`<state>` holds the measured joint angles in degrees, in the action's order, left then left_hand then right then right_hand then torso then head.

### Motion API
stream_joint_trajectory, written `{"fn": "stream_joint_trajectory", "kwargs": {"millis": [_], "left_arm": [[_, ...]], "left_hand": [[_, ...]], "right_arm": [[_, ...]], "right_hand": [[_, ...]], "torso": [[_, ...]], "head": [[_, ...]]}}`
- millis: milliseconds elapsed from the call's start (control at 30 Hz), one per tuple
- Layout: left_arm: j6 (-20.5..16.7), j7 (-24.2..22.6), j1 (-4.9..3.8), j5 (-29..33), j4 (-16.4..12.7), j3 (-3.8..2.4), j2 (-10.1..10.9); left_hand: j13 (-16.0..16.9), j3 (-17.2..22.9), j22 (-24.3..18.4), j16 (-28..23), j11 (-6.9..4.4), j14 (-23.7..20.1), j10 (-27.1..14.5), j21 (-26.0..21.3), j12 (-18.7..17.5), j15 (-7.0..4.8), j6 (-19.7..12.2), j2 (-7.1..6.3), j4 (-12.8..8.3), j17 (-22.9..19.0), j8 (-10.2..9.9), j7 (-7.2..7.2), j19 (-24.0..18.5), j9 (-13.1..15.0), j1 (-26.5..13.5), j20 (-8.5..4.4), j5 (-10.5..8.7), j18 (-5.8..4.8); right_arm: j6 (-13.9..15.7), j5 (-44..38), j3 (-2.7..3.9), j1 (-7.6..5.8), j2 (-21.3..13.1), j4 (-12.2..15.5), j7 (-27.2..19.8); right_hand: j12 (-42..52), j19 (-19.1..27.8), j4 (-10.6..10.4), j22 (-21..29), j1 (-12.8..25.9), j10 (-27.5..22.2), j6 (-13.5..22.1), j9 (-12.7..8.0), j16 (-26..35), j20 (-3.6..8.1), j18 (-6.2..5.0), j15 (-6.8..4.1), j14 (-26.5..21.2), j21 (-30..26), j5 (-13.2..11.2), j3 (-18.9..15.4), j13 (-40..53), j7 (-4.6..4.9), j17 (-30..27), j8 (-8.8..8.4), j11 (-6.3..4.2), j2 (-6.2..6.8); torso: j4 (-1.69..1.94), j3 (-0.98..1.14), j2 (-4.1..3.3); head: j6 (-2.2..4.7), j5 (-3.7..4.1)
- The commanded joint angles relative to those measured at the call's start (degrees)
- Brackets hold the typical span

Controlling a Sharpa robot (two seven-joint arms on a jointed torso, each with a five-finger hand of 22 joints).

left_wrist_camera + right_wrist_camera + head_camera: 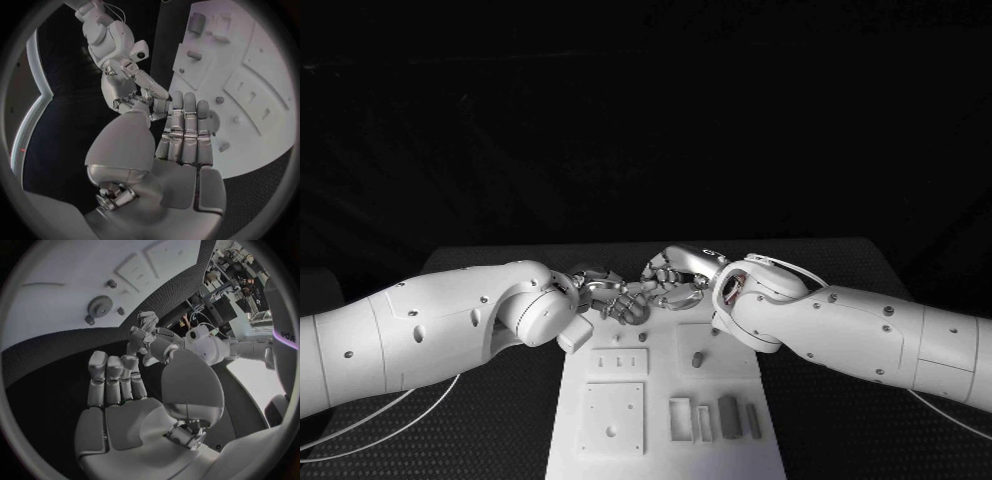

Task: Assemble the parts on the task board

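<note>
Left hand (pixel 181 150) empty, fingers (pixel 185 117) straight over task board (pixel 262 100); right hand (pixel 125 405) fingers (pixel 112 375) curled around a small grey part.

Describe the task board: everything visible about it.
The task board is a long white plate lying flat on the black table, running away from the robot. Raised square panels with slots and holes sit on it, with small grey upright blocks toward its near right. A gear-like part rests at its far end, where both hands hover.
</note>
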<state>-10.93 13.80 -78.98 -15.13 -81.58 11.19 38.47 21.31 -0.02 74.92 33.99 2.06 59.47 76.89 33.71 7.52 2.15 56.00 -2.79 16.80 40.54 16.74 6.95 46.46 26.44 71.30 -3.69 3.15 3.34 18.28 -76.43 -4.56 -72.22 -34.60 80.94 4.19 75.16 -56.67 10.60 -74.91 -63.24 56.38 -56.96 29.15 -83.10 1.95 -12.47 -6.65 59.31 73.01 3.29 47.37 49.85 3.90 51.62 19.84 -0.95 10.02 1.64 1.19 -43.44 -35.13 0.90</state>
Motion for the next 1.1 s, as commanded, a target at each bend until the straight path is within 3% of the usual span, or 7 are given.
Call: {"fn": "stream_joint_trajectory", "kwargs": {"millis": [33,567,633,800,1100], "left_arm": [[0.57,-0.58,-0.07,-0.09,-0.38,-0.09,-0.22],[0.36,-0.97,-0.07,0.08,-0.34,-0.10,-0.41],[0.70,-1.05,-0.07,0.13,-0.35,-0.10,-0.36],[0.98,-1.17,-0.07,0.32,-0.34,-0.10,-0.28],[1.03,-1.11,-0.06,0.33,-0.24,-0.09,0.20]], "left_hand": [[0.15,0.35,0.51,0.42,-0.20,0.09,0.38,0.35,-0.08,-0.56,0.58,0.21,-0.10,0.10,0.09,-0.02,-0.19,-0.08,1.06,-0.31,-0.10,0.71],[0.63,0.40,0.36,0.94,-0.32,-0.05,0.57,0.52,-0.23,-0.68,1.06,3.04,-0.05,0.02,-0.07,-0.15,-0.44,-0.36,3.15,-0.47,0.77,0.35],[0.80,0.40,0.33,1.06,-0.34,-0.22,0.53,0.55,-0.36,-0.66,1.17,4.04,-0.13,-0.06,-0.15,-0.18,-0.67,-0.47,3.97,-0.49,3.57,0.26],[1.13,0.23,0.31,1.22,-0.54,-0.40,0.88,0.64,-0.30,-0.64,1.74,5.23,-0.19,-0.18,0.00,-0.43,-0.96,-0.49,5.60,-0.48,5.30,0.18],[1.68,3.54,0.11,1.61,-0.74,-0.43,1.34,0.80,-0.33,-0.67,2.54,4.93,-0.24,-0.42,0.09,-0.70,-1.15,-0.60,8.00,-0.49,4.94,0.02]], "right_arm": [[-1.12,-1.11,-0.01,0.07,0.34,-0.09,0.24],[-2.68,-1.04,-0.02,0.38,1.20,-0.70,0.14],[-2.93,-1.04,-0.02,0.38,1.23,-0.80,0.20],[-3.20,-1.04,-0.03,0.48,1.41,-1.09,0.32],[-3.65,-1.02,-0.03,0.58,1.29,-1.22,0.35]], "right_hand": [[0.32,-0.18,0.26,-0.39,-0.22,-0.63,-3.84,3.94,-0.29,-0.03,-2.53,-0.24,0.13,0.27,0.28,0.18,0.10,0.80,0.06,1.11,-0.41,-0.16],[0.46,-0.22,0.33,-0.36,-0.15,-0.61,-3.85,3.95,-0.31,-0.02,-2.53,-0.26,0.17,0.30,0.40,0.23,0.14,0.81,0.12,1.07,-0.41,-0.23],[0.47,-0.22,0.34,-0.36,-0.14,-0.61,-3.84,3.95,-0.31,-0.02,-2.53,-0.27,0.18,0.30,0.41,0.24,0.14,0.82,0.12,1.06,-0.41,-0.24],[0.50,-0.23,0.36,-0.35,-0.11,-0.61,-3.82,3.94,-0.31,-0.02,-2.53,-0.27,0.18,0.30,0.42,0.25,0.14,0.83,0.13,1.03,-0.41,-0.31],[0.54,-0.24,0.43,-0.33,-0.09,-0.60,-3.81,3.94,-0.30,-0.01,-2.53,-0.27,0.19,0.30,0.42,0.27,0.15,0.83,0.15,1.01,-0.40,-0.40]], "torso": [[0.05,0.00,0.00],[0.01,0.05,0.01],[0.00,0.05,0.02],[-0.02,0.07,-0.01],[0.02,0.05,-0.01]], "head": [[-0.02,-0.01],[-0.29,-0.13],[-0.31,-0.13],[-0.34,-0.07],[-0.49,0.03]]}}
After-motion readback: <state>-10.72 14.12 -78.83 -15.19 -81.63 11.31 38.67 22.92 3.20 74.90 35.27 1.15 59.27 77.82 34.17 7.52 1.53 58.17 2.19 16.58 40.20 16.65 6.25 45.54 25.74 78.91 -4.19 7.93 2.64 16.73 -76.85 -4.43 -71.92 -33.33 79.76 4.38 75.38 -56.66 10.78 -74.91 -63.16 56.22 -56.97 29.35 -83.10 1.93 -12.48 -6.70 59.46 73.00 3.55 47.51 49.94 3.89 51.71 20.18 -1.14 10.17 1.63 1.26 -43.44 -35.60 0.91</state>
